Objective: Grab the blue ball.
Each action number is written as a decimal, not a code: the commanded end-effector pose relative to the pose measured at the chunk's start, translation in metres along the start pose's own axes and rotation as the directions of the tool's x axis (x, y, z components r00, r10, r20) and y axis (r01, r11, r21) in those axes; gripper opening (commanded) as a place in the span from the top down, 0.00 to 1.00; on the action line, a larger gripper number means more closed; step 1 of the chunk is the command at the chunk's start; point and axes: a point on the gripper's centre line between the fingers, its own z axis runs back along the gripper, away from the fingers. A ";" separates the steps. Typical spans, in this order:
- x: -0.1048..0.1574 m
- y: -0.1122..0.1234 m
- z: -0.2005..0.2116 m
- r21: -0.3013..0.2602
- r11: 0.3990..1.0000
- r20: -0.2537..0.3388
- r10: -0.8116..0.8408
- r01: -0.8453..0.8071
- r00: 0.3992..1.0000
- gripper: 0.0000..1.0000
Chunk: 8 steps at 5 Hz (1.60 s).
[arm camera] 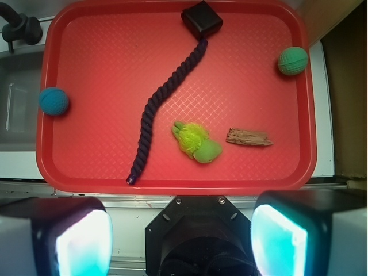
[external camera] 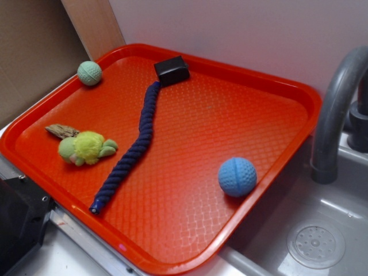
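Here, the scene as seen from the exterior and wrist views:

- Tray (external camera: 299, 95): red, textured, set beside a grey sink (external camera: 339, 201) with a curved faucet (external camera: 333, 109).
- Blue ball (external camera: 237, 176): rests on the tray close to the rim nearest the sink, well apart from every other object; in the wrist view it sits at the tray's left edge (arm camera: 54, 101).
- Green ball (external camera: 89, 73): smaller, pale, in the tray corner farthest from the blue ball.
- Rope (external camera: 135, 149): dark blue, twisted, lying in a loose curve down the tray's middle, one end touching a black block (external camera: 171, 70).
- Plush toy (external camera: 86, 148): yellow-green, just beside the rope, with a brown wood piece (external camera: 62, 131) next to it.
- Gripper (arm camera: 181, 238): high above the tray's near edge, fingers (arm camera: 83, 244) spread wide, holding nothing.
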 end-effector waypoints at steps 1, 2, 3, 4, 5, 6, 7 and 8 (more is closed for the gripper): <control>0.000 0.000 0.000 0.000 1.000 0.000 0.000 0.000 1.000 0.00; 0.033 -0.051 -0.023 0.108 0.965 0.198 -0.255 0.237 0.947 0.00; 0.059 -0.090 -0.031 0.148 0.881 0.355 -0.471 0.449 0.808 0.00; 0.059 -0.090 -0.031 0.148 0.881 0.355 -0.471 0.449 0.808 0.00; 0.059 -0.090 -0.031 0.148 0.881 0.355 -0.471 0.449 0.808 0.00; 0.059 -0.090 -0.031 0.148 0.881 0.355 -0.471 0.449 0.808 0.00; 0.071 -0.127 -0.084 0.165 0.787 0.185 -0.617 0.595 0.765 0.00; 0.063 -0.157 -0.138 0.174 0.718 0.101 -0.694 0.674 0.713 0.00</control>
